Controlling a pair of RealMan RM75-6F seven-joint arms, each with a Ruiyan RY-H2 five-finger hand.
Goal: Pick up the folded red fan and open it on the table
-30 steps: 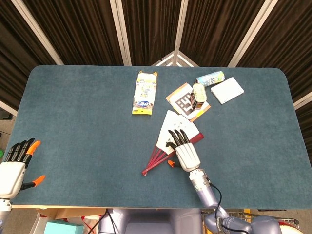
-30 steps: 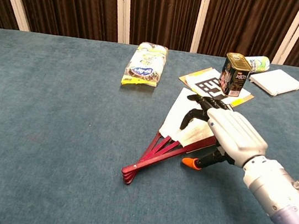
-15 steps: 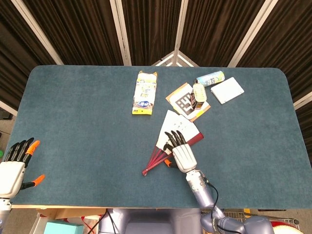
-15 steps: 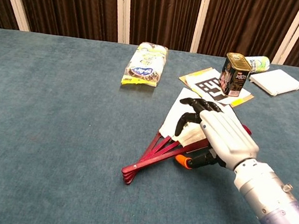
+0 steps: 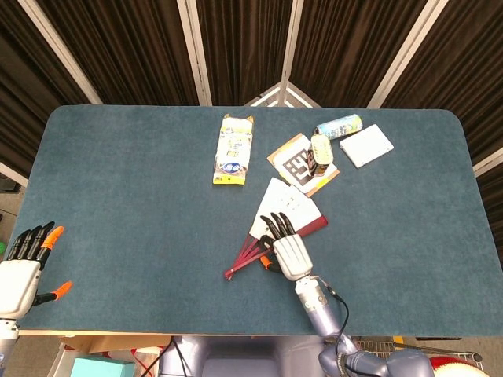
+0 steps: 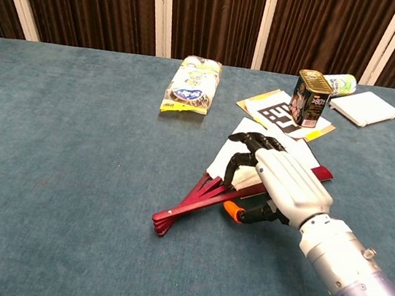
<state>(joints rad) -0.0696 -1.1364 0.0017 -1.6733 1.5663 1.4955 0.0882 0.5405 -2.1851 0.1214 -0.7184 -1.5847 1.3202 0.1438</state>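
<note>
While the right hand (image 6: 280, 185) rests palm down on the partly spread red fan (image 5: 271, 232), its fingers curl over the white leaf and the thumb lies beside the ribs; whether it actually grips the fan cannot be told. Fan lies mid-bench (image 5: 118, 196), toward the near edge, red ribs pointing to the near-left. Left hand (image 5: 23, 263) hovers at the near-left corner, fingers apart, holding nothing.

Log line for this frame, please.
right hand: palm down on partly opened red-ribbed paper fan, grip cannot be told | left hand: idle, table edge | fan: flat on blue table
</note>
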